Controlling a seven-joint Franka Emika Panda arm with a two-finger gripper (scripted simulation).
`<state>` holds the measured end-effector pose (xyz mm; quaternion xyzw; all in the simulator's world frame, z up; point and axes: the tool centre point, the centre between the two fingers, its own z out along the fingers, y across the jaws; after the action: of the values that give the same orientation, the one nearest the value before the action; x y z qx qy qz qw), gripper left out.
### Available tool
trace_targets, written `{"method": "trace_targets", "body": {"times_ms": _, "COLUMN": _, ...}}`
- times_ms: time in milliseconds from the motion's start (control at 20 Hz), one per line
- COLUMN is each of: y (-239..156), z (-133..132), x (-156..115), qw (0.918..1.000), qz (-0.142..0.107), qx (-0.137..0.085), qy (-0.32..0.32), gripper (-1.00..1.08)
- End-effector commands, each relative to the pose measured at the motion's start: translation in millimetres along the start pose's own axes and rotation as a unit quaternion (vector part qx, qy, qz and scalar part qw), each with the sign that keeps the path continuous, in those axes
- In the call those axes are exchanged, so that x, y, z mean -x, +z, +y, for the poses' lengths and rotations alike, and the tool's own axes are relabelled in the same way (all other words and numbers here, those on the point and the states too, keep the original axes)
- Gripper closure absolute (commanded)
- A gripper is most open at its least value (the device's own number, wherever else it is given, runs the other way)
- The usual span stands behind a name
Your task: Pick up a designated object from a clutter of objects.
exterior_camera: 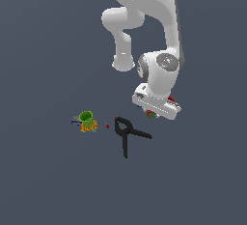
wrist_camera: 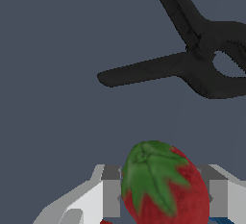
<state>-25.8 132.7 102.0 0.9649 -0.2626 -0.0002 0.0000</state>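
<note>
Gripper (wrist_camera: pixel 163 196) low over the floor, just beside the black clamp (exterior_camera: pixel 127 133), jaws clamped on the strawberry (wrist_camera: pixel 163 189), one finger (wrist_camera: pixel 111 196) against each flank. Leafy top faces the wrist camera. Green cup (exterior_camera: pixel 87 118) well apart; small pieces beside it too blurred to identify.

1 strawberry (wrist_camera: pixel 163 189), 1 black clamp (exterior_camera: pixel 127 133), 1 green cup (exterior_camera: pixel 87 118), 1 orange item (exterior_camera: pixel 88 128), 1 tiny red dot (exterior_camera: pixel 108 126), 1 red item, 1 blue item.

The black clamp (exterior_camera: pixel 128 133) lies close; so do a red item and a blue item, partly hidden by the gripper.
</note>
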Motion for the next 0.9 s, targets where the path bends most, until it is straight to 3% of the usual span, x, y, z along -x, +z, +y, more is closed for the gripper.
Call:
{"method": "trace_targets", "body": {"times_ms": 0, "y": -23, "z": 10, "x": -4, "qw": 1.0000, "qz": 0.000, "qx": 0.000, "qy": 0.000, "gripper": 1.08}}
{"method": "trace_targets", "body": {"times_ms": 850, "y": -192, "z": 79, "x": -34, "qw": 1.0000, "qz": -0.001, "qx": -0.001, "qy": 0.000, "gripper": 1.08}}
